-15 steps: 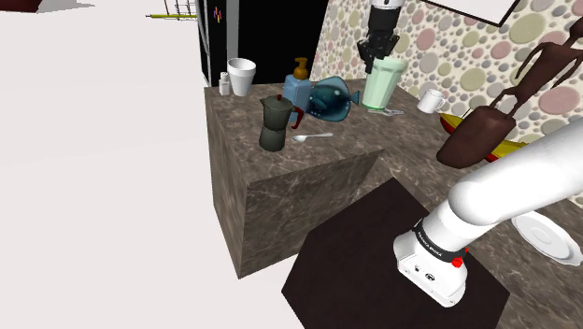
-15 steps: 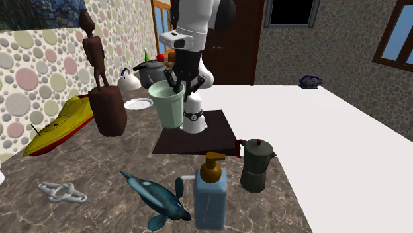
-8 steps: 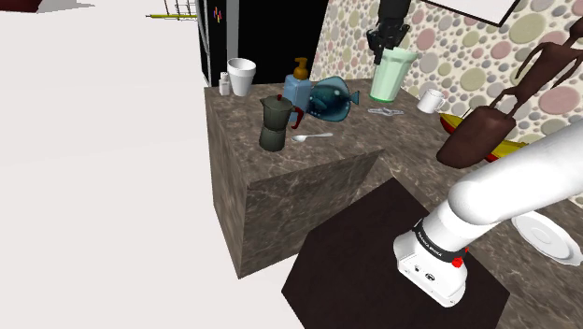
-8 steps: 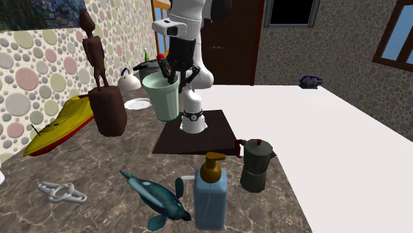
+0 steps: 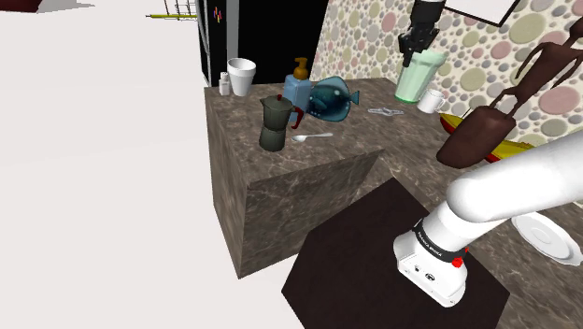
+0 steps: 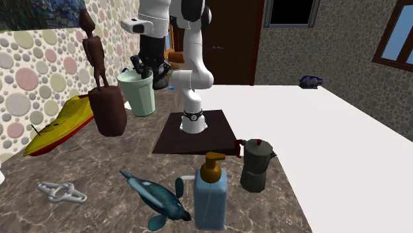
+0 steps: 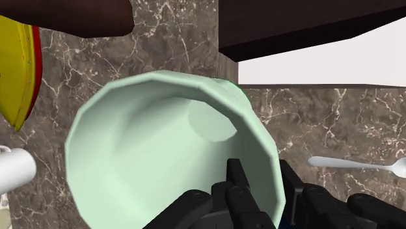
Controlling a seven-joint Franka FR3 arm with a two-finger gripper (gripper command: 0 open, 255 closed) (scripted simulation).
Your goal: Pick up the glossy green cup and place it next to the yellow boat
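While clamping the rim of the pale green cup [image 7: 162,149] with the gripper [image 7: 263,179], pinching its wall from inside and outside, holding it upright directly below the gripper. Judging it to be hanging clear of the marbled desk [image 6: 99,159], though not telling this for certain. Counting the pick-up as done.

Seeing the yellow boat [image 6: 59,126] lying low on the desk off to one side of the gripper, with the brown figure statue [image 6: 106,109] standing close by the boat on that side and a white mug [image 7: 13,172] near the cup, also on that side. Noting a spoon [image 7: 354,164] lying on the opposite side of the gripper, well apart from the boat.

Leaving to do: bringing the cup past the statue's base toward the boat's hull, lowering it onto bare desk near the hull, spreading the fingers and drawing away. Reckoning the task at roughly its midpoint, with placing not yet done.
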